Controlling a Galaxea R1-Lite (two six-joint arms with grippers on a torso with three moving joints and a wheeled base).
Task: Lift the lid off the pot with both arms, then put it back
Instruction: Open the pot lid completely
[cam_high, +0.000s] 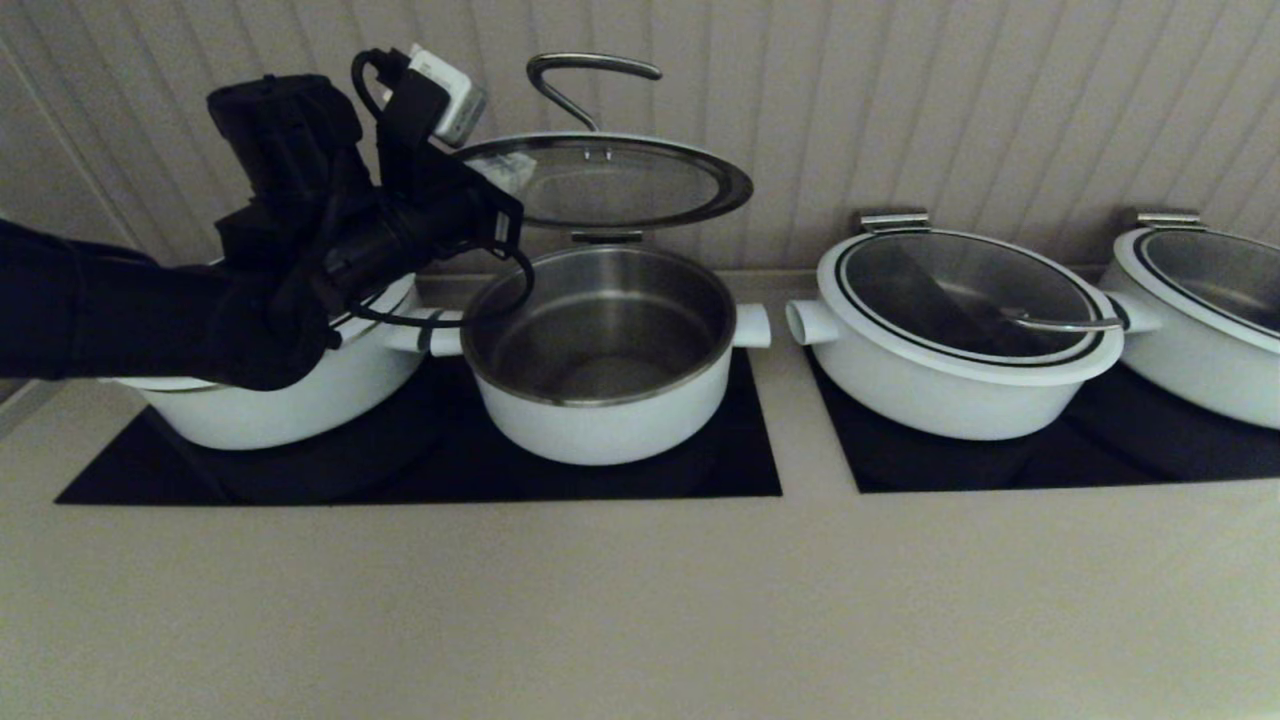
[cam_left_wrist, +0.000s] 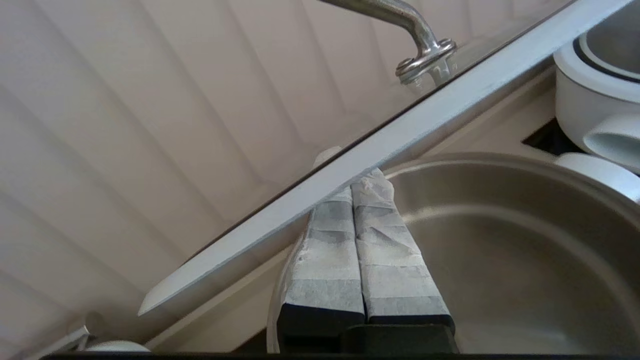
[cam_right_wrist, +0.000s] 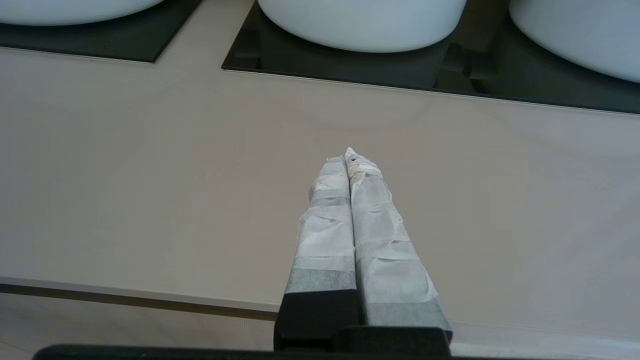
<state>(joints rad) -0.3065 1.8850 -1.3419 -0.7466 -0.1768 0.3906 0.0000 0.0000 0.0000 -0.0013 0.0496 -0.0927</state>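
Left gripper, fingers pressed together, props the lid above the open pot. Right gripper closed, empty, over worktop.

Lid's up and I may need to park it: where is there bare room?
Bare: the counter in front of both black cooktops, and the strip between them. Crowded: the back row, the pot wedged between pans, left claw under the lid.
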